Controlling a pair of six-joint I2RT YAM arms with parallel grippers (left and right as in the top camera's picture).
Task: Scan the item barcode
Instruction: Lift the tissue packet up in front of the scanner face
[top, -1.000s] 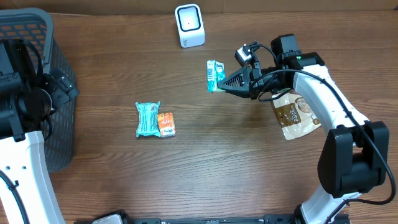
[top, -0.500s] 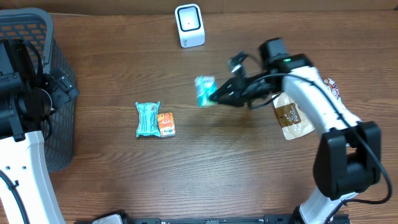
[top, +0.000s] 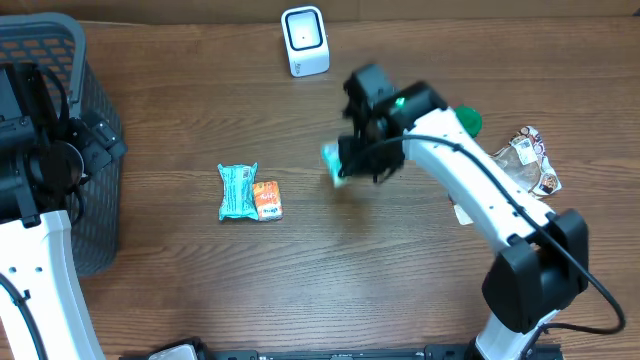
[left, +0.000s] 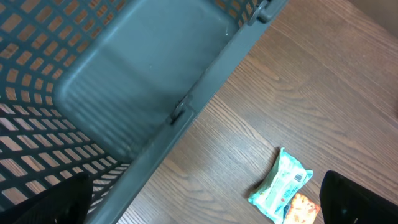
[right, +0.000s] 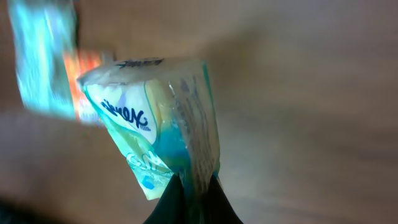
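Observation:
My right gripper (top: 346, 166) is shut on a teal and white tissue pack (top: 331, 160), holding it above the middle of the table. In the right wrist view the pack (right: 155, 124) hangs pinched at one edge between the dark fingers of the gripper (right: 193, 190), with its printed face toward the camera; I see no barcode on it. The white scanner (top: 305, 41) stands at the table's far edge, well apart from the pack. My left gripper (left: 205, 208) is open and empty, over the basket's rim.
A dark mesh basket (top: 92, 120) fills the left edge. A teal packet (top: 238, 190) and an orange packet (top: 267, 200) lie side by side left of centre. A crinkled snack bag (top: 530, 160) and a green round object (top: 467, 122) lie at the right.
The right arm has moved down toward the table with the tissue pack, turning its wrist and uncovering the items at the right. The left arm has not moved.

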